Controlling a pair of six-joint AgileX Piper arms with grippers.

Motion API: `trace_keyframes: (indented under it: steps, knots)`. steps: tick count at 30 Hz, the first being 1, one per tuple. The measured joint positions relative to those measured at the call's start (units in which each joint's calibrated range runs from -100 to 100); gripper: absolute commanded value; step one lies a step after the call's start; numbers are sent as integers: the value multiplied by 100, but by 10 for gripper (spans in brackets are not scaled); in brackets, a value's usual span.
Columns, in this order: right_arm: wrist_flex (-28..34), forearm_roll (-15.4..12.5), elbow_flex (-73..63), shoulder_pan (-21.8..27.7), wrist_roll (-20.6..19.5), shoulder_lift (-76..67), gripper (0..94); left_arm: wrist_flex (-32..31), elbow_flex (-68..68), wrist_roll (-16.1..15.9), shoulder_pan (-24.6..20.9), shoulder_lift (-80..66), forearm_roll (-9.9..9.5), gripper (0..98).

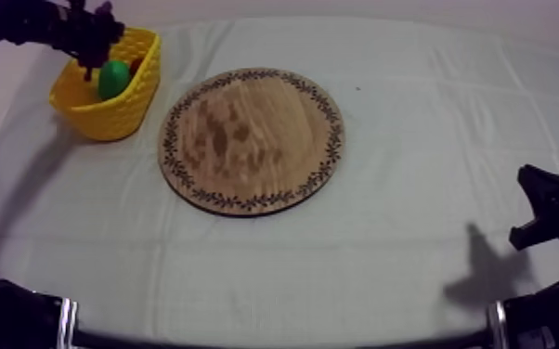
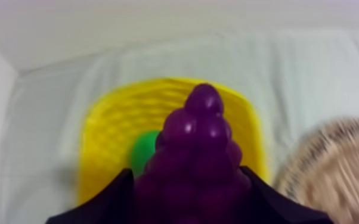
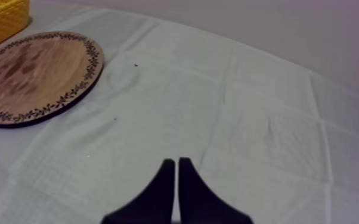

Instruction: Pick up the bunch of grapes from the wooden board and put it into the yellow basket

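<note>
Over the yellow basket (image 1: 121, 116): the bunch of grapes (image 2: 200, 149), ready to drop.
Your left arm (image 1: 32, 23) hangs above the basket, jaws clamped on the grapes over a green pear (image 1: 113, 79), so releasing should land them inside; the wooden board (image 1: 251, 139) lies bare mid-surface; your right arm (image 1: 552, 209) rests aside, jaws pressed together, over pale cloth (image 1: 413, 241).

The left tool (image 1: 90, 58) with the bunch of grapes (image 2: 197, 143) hangs over the far-left yellow basket (image 1: 116, 116), which a green fruit (image 1: 112, 79) partly fills. Over the wooden board (image 1: 252, 139) and the right of the worktop (image 1: 432, 186), the way is open.
</note>
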Motion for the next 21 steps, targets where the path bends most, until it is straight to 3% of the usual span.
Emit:
trace_keyframes:
  steps: [5, 9, 17, 21]
  knots:
    - [0, 0, 0, 0, 0, 0, 4, -681, -32, -168, -417, 394, 4, 346]
    - [0, 0, 0, 0, 0, 0, 4, -1019, 62, -254, -563, 618, 4, 420]
    - [0, 0, 0, 0, 0, 0, 4, -1352, 68, -169, -590, 777, 4, 818]
    - [0, 0, 0, 0, 0, 0, 4, -1379, 96, -153, -569, 777, 4, 922]
